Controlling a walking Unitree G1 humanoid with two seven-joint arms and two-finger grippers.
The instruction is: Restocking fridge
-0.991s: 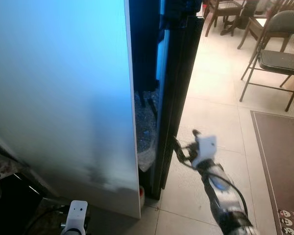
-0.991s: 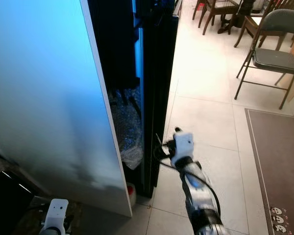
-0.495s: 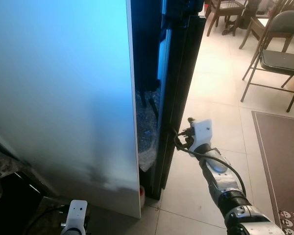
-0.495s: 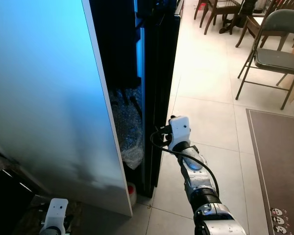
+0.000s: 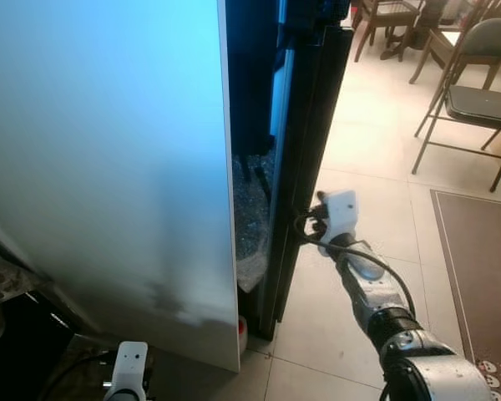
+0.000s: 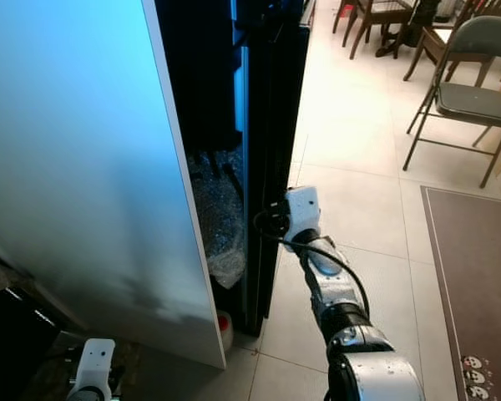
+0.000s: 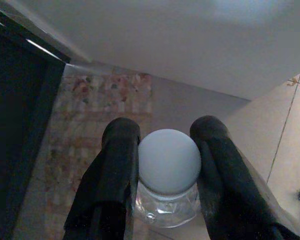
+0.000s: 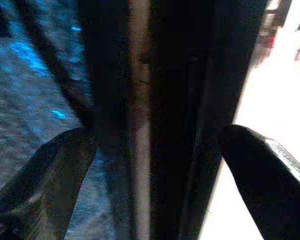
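Your right gripper [image 8: 155, 165] stood with its fingers spread astride the upright edge of the black fridge door [image 6: 271, 150], which ran vertically between them, while your left gripper [image 7: 165, 165], low down, clasped a white-capped bottle [image 7: 169, 175].

One fridge [image 5: 301, 125], one bottle [image 7: 168, 175], two grippers [image 7: 165, 150] [image 8: 155, 150].

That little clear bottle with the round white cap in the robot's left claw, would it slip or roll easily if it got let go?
Probably, yes. The bottle looks clear and smooth, and the left claw pinches only its domed cap, so a loose grip might slip. Its round shape suggests it would roll on the tiled floor. It looks small, so likely light, though I cannot tell how full it is.
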